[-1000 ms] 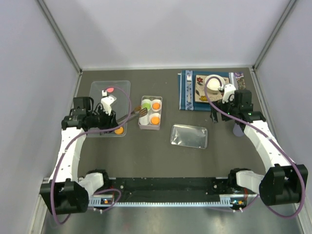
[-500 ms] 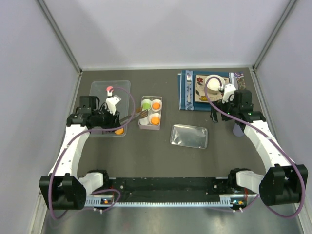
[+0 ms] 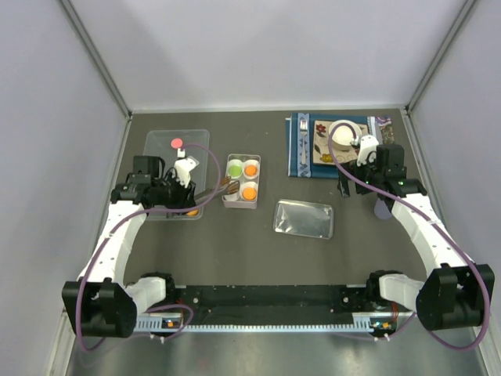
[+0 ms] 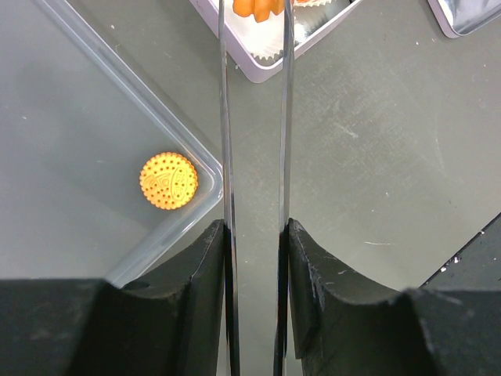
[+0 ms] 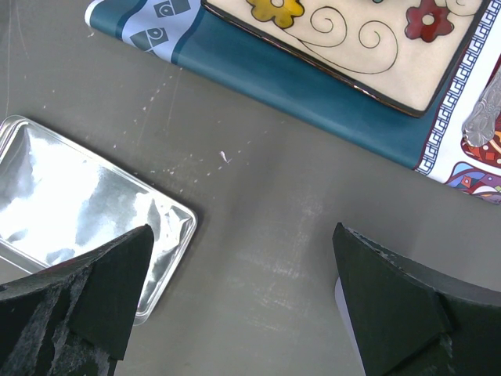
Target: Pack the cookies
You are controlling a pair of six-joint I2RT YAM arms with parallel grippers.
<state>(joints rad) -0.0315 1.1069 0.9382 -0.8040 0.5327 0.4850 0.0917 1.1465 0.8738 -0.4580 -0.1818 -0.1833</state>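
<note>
**Cookies.** Small round discs.
- In the four-cup box (image 3: 239, 204): one green cookie (image 3: 234, 168) and two orange, one beside it (image 3: 250, 168) and one nearer the arms (image 3: 249, 191).
- In the clear tray (image 3: 160, 139), left of the box: one dotted orange cookie (image 4: 168, 180) tight in the near corner, and one pink cookie (image 3: 177, 143) near the far wall.
- An orange piece (image 4: 258, 8) shows between the blades at the top edge of the left wrist view. Whether it is pinched or lying in a cup cannot be told.

**Tongs** (image 4: 225, 117). Two thin metal blades, close and nearly parallel. They reach from the tray corner across bare desk (image 4: 376, 157) to the box, with the tips at the near-left cup.

**Left end effector** (image 4: 257, 235). Narrow, clamped on the tong blades.

**Right end effector** (image 5: 243, 235). Spread wide and holding nothing, above the desk between the foil lid (image 5: 70, 196) and the blue placemat (image 5: 297, 86) carrying a patterned plate (image 5: 368, 47).

**Step in hand (judged).** Serving the near-left cup, then fetching the two tray cookies.

**Handling notes.**
- Hold the squeeze even, since any slackening spreads the blades.
- Centre the tips over the cup and set down low before easing off.
- Lift straight up so the paper liner is not dragged.
- For the corner cookie, come in from the tray's open side, as the walls block the blades.
</note>
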